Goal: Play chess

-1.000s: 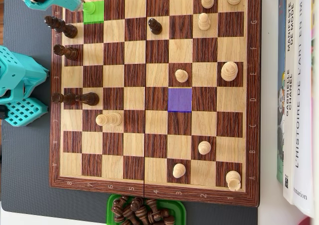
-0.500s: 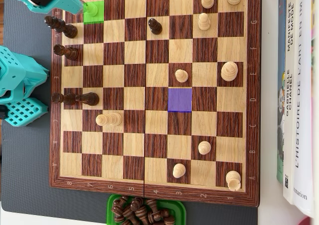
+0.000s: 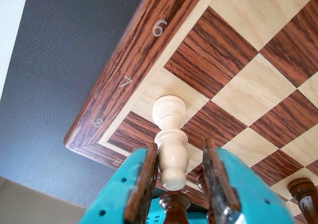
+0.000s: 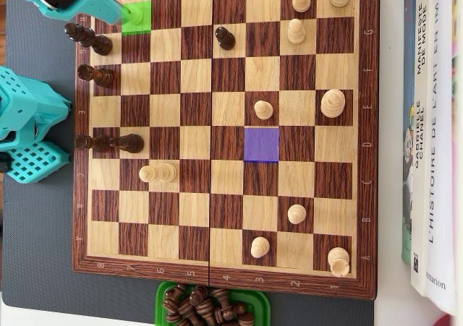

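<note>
reaching in over the top-left corner of the wooden chessboard [image 4: 367, 123] in the overhead view, the teal arm's pincer [image 3: 178, 177] straddles a pale pawn-like piece [image 3: 170, 137] that stands on the green-tinted square [image 4: 137, 16] next to the board's border; in the wrist view the two brown-padded fingers [image 3: 143, 182] sit either side of the piece's upper part, the left pad looking to touch it and the right pad showing a narrow gap, so whether the pincer is truly clamped on it cannot be told. the border numbers 6 and 7 are legible along the rim beside the piece. elsewhere on the board in the overhead view, a purple-tinted square [image 4: 260, 144] lies near the middle, just below a light pawn [image 4: 264, 110]; dark pieces line the left edge, among them two standing along the row at mid-left [image 4: 110, 143], and a lone dark pawn [image 4: 225, 37] stands near the top centre. a light piece stands upright in the lower left, and other light pieces are scattered over the right half. a green tray of captured dark pieces [image 4: 210, 306] sits touching the board's bottom edge, and books [image 4: 430, 131] lie on the desk to the right.
</note>
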Robot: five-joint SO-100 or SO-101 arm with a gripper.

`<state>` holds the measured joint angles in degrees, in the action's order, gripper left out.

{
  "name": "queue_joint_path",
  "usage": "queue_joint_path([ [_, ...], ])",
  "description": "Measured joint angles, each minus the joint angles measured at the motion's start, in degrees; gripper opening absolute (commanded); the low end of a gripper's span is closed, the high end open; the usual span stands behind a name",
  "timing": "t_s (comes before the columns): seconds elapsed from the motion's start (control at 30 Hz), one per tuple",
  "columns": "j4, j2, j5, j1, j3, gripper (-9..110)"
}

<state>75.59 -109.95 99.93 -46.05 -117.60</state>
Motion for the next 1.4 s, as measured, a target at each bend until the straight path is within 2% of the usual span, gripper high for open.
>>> queue_joint_path([
  [0.63,0.00,0.00,0.00,1.23,0.00,18],
  [0.97,0.00,-0.26,2.20,-1.49,0.00,18],
  [1.4,0.00,-7.56,2.20,-1.49,0.00,18],
])
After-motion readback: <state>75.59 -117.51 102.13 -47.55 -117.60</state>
